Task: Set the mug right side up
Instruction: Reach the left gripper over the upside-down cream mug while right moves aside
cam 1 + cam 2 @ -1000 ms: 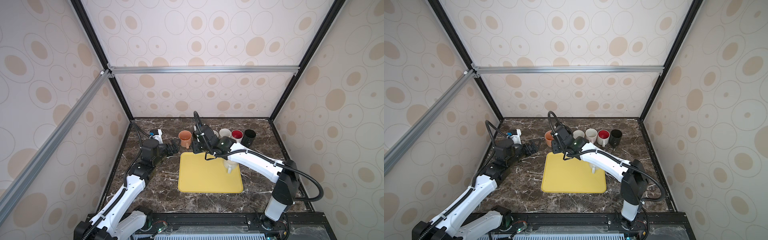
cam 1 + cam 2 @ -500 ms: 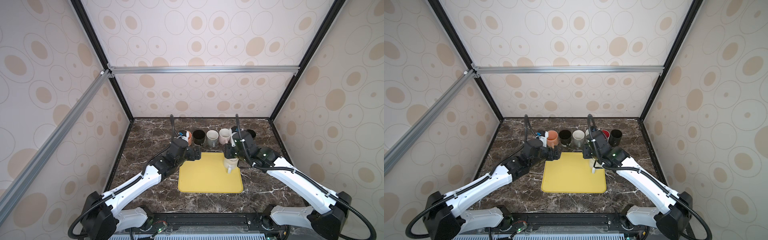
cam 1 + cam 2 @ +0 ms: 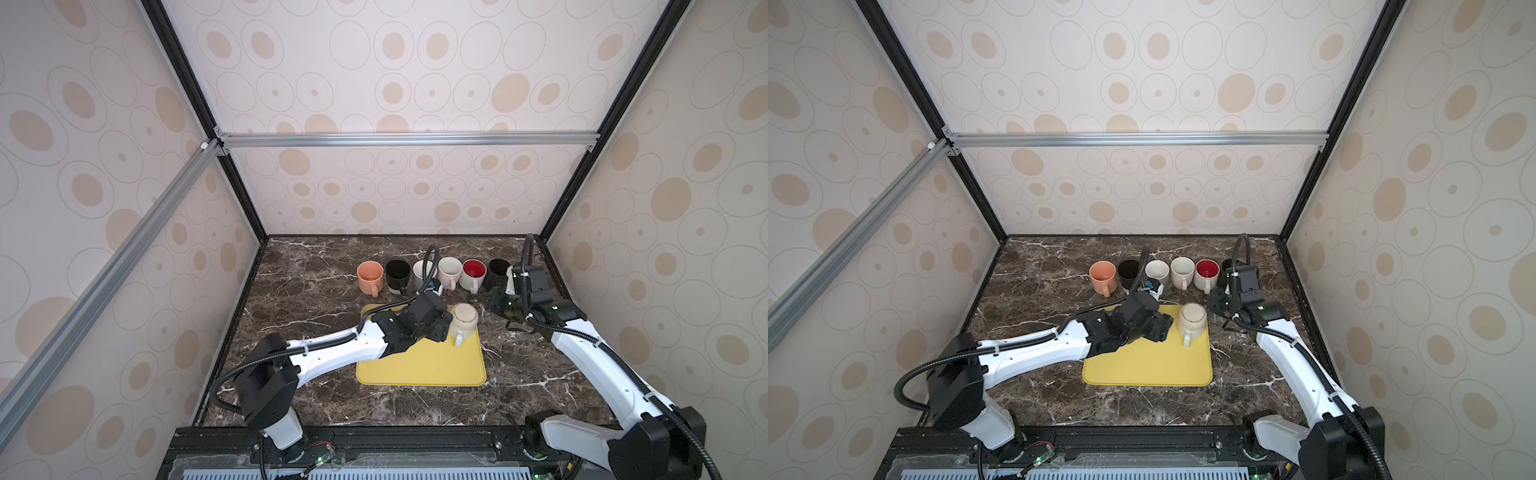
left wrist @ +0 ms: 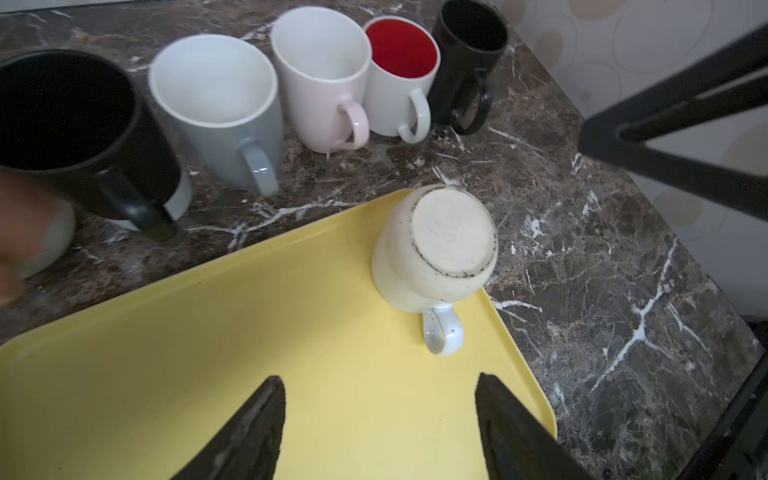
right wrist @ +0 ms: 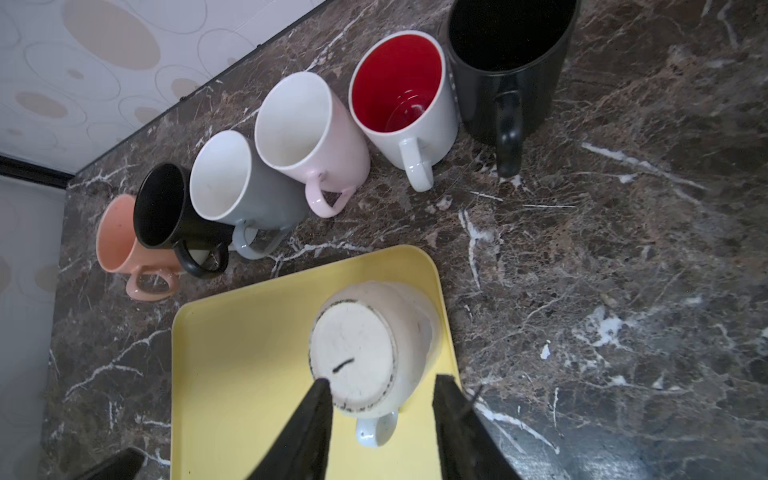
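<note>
The left tool (image 4: pixel 379 378) has its two fingers spread apart with nothing between them. It hangs low over the far part of the yellow tray (image 3: pixel 415 361), pointing right toward the cream mug (image 3: pixel 464 319). In the left wrist view a stretch of bare tray lies between the fingertips (image 4: pixel 274 386) and the mug, so the two are near but not touching.

The right tool (image 5: pixel 383 380) also has its fingers parted and grips nothing. In both top views it hovers over the counter (image 3: pixel 311 291) just off the tray's far right corner, to the right of the cream mug and clear of it. In the right wrist view the mug's base shows between the two fingers, beyond their tips.

The cream mug stands upside down in the far right corner of the tray. Its rim is down, its flat unglazed base faces up and its handle points toward the near edge.

Beyond the tray, six mugs stand upright in a row on the dark marble counter, their handles toward the near side. From left to right they are:
- a peach mug (image 3: pixel 370 274)
- a black mug (image 3: pixel 397 272)
- a grey mug (image 4: pixel 216 104), partly crossed by the left arm's cable in the top views
- a pink mug (image 3: pixel 449 268)
- a white mug with a red inside (image 3: pixel 473 270)
- a second black mug (image 5: pixel 507 62), partly hidden behind the right arm in the top views
</note>
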Robot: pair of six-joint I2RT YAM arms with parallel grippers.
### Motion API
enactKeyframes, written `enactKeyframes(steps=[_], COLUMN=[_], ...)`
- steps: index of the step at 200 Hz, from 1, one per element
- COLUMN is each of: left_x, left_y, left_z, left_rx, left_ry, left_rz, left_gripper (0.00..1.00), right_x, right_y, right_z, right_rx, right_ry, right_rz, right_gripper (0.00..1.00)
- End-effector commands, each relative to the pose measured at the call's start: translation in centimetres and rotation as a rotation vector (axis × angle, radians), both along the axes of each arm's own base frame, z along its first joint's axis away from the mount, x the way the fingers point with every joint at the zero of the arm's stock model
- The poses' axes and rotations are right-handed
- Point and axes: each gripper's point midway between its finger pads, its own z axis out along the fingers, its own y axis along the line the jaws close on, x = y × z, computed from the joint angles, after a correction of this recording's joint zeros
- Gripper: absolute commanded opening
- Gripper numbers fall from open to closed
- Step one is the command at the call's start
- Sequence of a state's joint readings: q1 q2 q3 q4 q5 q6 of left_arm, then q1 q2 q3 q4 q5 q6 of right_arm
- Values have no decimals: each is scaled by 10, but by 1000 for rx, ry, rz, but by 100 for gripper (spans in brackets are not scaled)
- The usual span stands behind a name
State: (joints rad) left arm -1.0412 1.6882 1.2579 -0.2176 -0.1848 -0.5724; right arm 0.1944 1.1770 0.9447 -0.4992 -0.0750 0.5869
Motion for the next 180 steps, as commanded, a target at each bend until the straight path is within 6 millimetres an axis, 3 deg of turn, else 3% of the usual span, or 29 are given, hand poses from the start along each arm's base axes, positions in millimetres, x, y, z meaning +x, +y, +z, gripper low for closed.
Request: enactKeyframes(steps=[1, 42, 89, 180], left_x=[-7, -7, -4, -1], left_y=[-23, -42, -50, -67], left_z=[-4, -26, -49, -69], left_rx=[70, 171, 245, 283], left_ry=[-10, 17, 54, 87], left_rz=[-48, -82, -97, -126], left_gripper=[70, 68, 67, 62], right_x=[6, 6, 6, 6], right_y=[12, 0, -6, -10], right_z=[1, 9, 9, 2], right_rx=[88, 64, 68, 75], right_ry=[-13, -62, -66, -67], right_rz=[28, -11, -19, -24], right_gripper=[42, 42, 42, 42])
